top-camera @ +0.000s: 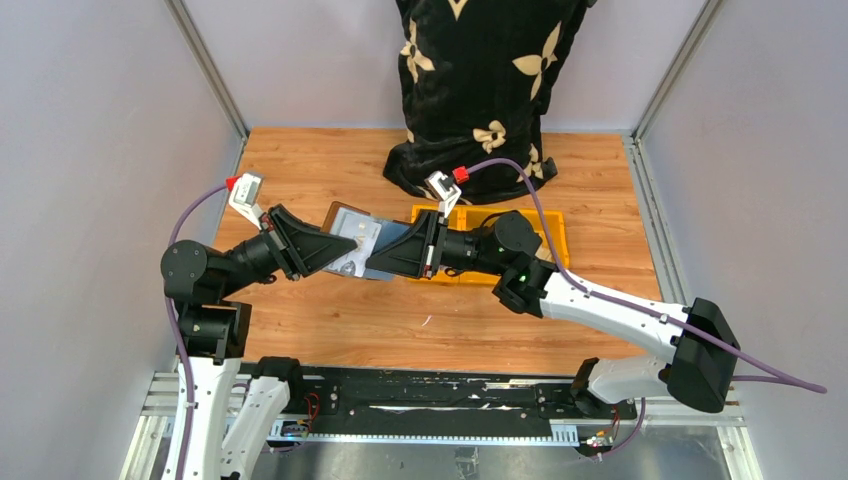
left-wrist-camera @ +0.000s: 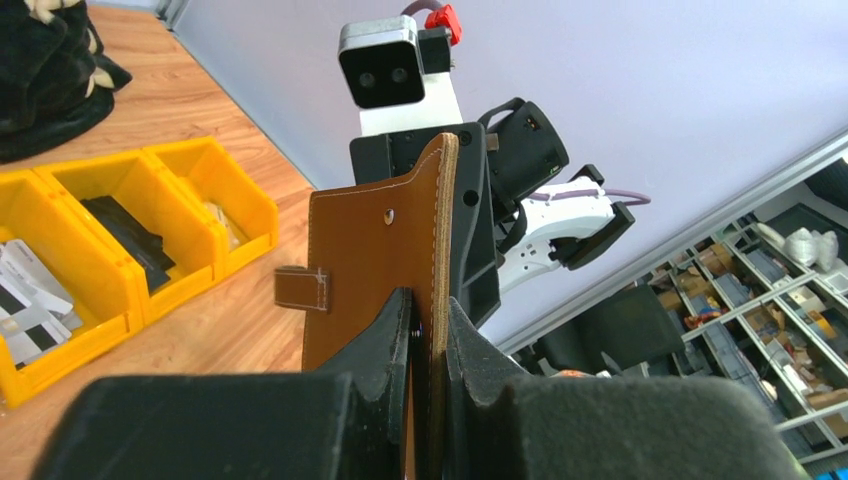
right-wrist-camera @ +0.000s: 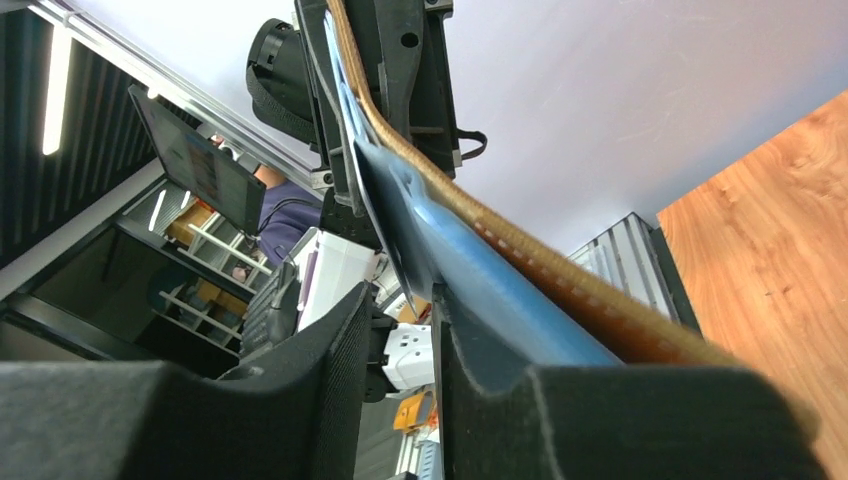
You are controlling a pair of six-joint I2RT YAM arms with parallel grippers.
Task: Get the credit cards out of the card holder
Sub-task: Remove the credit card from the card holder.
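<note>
The brown card holder (top-camera: 343,215) is held open in the air above the table's middle, its shiny grey inner side (top-camera: 362,243) facing up. My left gripper (top-camera: 335,250) is shut on its left edge; in the left wrist view the jaws (left-wrist-camera: 428,322) pinch the stitched brown edge (left-wrist-camera: 372,250). A blue-grey card (top-camera: 395,236) sticks out of the holder's right side. My right gripper (top-camera: 378,262) is at that side. In the right wrist view its jaws (right-wrist-camera: 405,330) stand a narrow gap apart, with the blue-grey card (right-wrist-camera: 480,270) and the brown holder (right-wrist-camera: 560,275) lying against the right finger.
Yellow plastic bins (top-camera: 552,232) stand behind the right arm, with cards and dark items in them in the left wrist view (left-wrist-camera: 110,250). A black cushion with gold flowers (top-camera: 480,90) stands at the table's back. Grey walls close in both sides.
</note>
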